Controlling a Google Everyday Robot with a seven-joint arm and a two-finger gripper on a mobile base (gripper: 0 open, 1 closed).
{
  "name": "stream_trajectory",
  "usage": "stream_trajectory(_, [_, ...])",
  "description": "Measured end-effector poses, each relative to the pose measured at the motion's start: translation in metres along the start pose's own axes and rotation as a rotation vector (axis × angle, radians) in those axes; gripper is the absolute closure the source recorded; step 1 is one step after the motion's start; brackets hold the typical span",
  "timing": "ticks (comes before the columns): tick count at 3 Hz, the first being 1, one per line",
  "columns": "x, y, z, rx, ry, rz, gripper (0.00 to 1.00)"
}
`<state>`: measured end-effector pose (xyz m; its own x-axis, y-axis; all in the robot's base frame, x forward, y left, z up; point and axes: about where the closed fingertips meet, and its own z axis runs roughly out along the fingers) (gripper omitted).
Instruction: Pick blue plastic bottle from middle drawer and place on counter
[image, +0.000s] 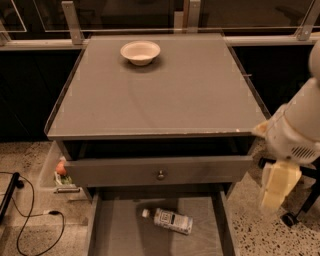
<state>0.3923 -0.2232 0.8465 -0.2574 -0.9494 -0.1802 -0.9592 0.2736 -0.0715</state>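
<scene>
Blue plastic bottle (169, 220) lies on its side in the pulled-out middle drawer (115, 230), so reachable. My gripper (277, 187) hangs right of the drawer, bottle not held; how far open, can't tell.

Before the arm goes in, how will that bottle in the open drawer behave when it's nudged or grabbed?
The blue plastic bottle lies on its side on the bare floor of the middle drawer, so a nudge would probably roll it. It looks clear and small, so likely light and squashy. The tool hangs outside the drawer, at the view's right edge.
</scene>
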Motion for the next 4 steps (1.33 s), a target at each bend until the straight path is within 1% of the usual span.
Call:
stream_trajectory(1, [0.006, 0.010, 0.011, -0.028, 0.017, 0.004, 0.00])
stream_trajectory(2, [0.006, 0.010, 0.011, -0.028, 0.017, 0.004, 0.00])
stream_trajectory(3, [0.010, 0.017, 0.037, -0.062, -0.011, -0.014, 0.00])
stream_trajectory(4, [0.022, 0.033, 0.113, -0.141, -0.087, -0.017, 0.00])
